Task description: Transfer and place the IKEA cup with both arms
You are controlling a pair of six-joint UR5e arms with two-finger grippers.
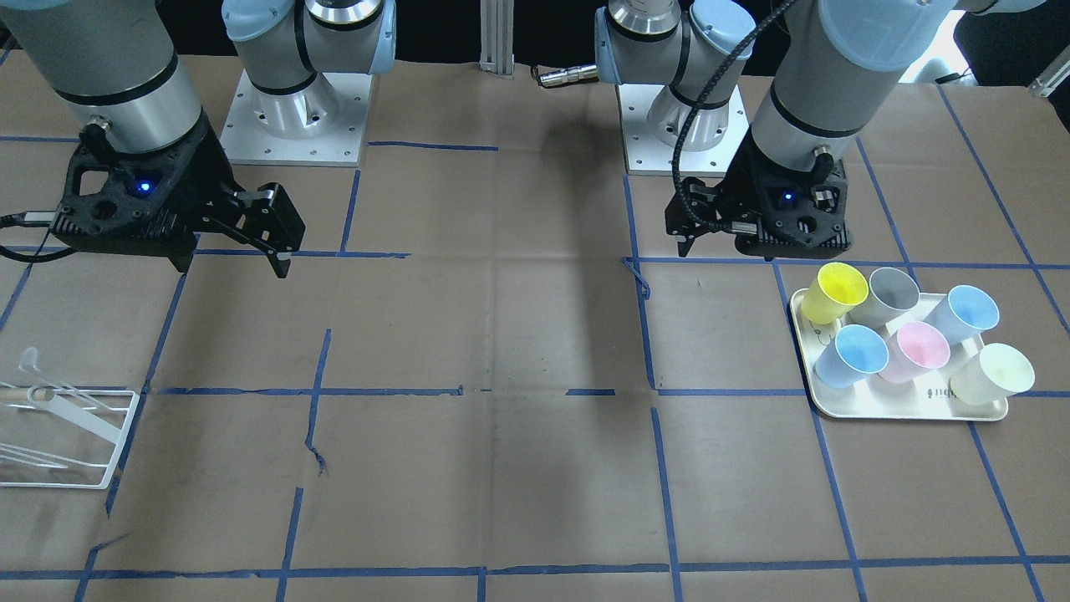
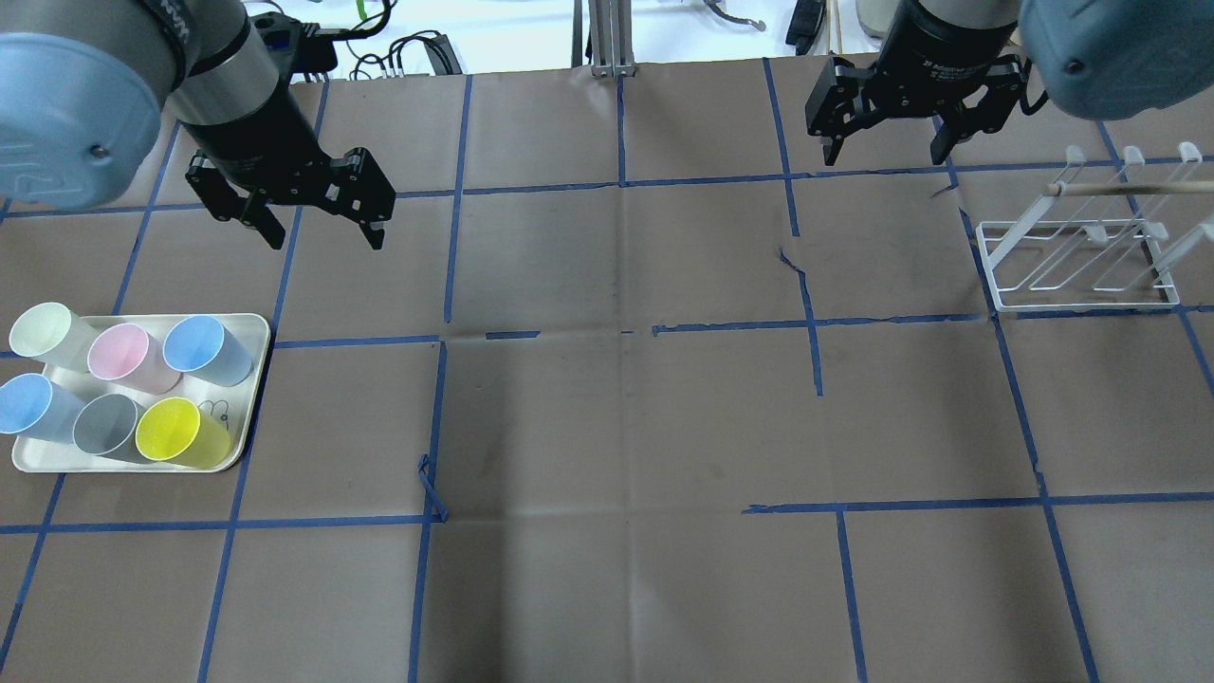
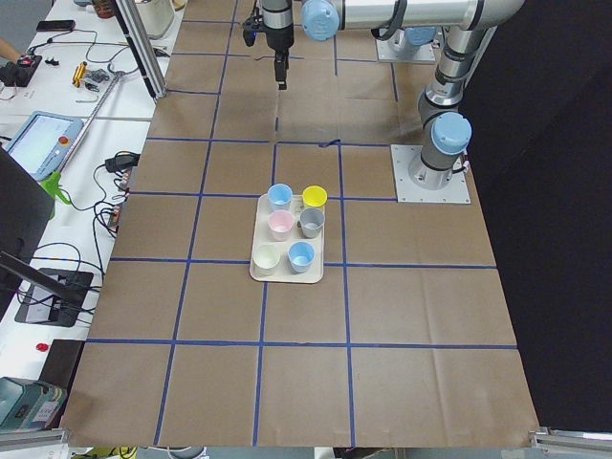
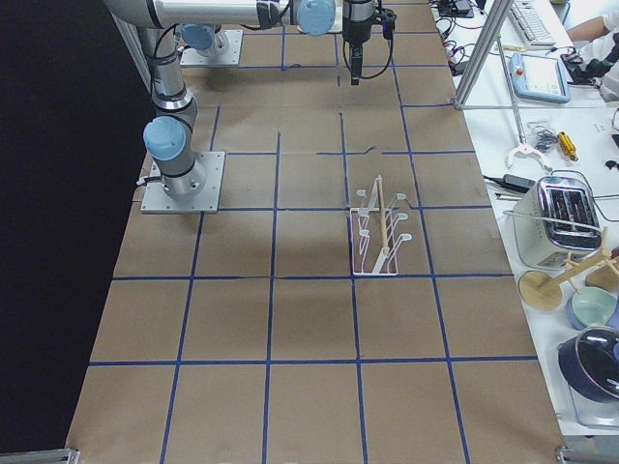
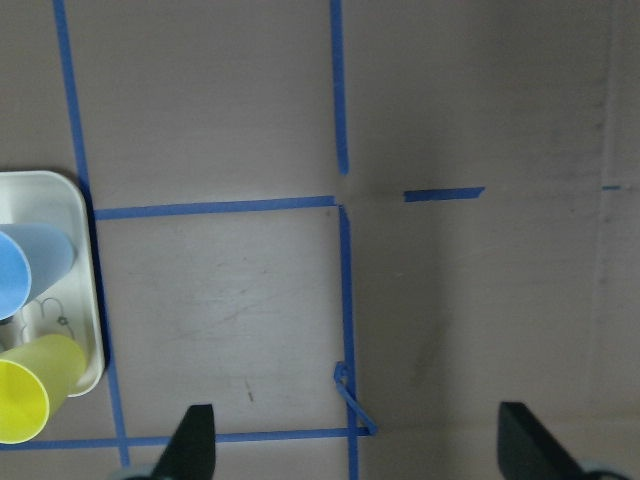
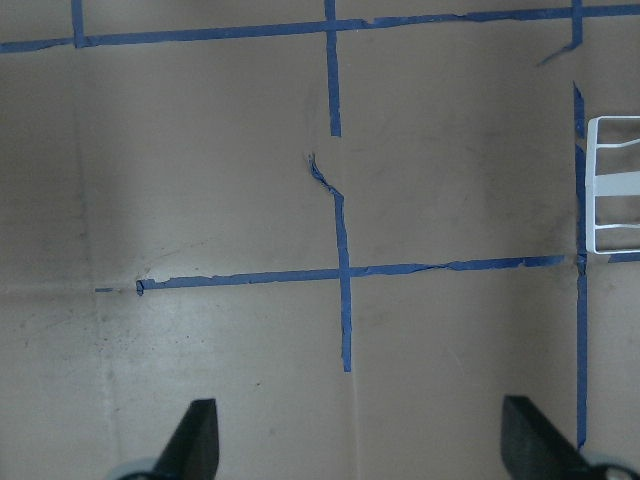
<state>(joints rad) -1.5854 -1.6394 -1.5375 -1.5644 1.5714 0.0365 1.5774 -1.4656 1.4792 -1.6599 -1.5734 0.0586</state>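
Observation:
Two pale blue cups stand among several cups on a cream tray at the table's left: one at the far right of the tray, its twin at the near left. They also show in the front view. My left gripper hangs open and empty above the table, beyond the tray; its wrist view shows one blue cup at the left edge. My right gripper is open and empty at the far right, beside the rack.
Yellow, grey, pink and pale green cups share the tray. A white wire rack with a wooden dowel stands at the right. Brown paper with blue tape lines covers the table.

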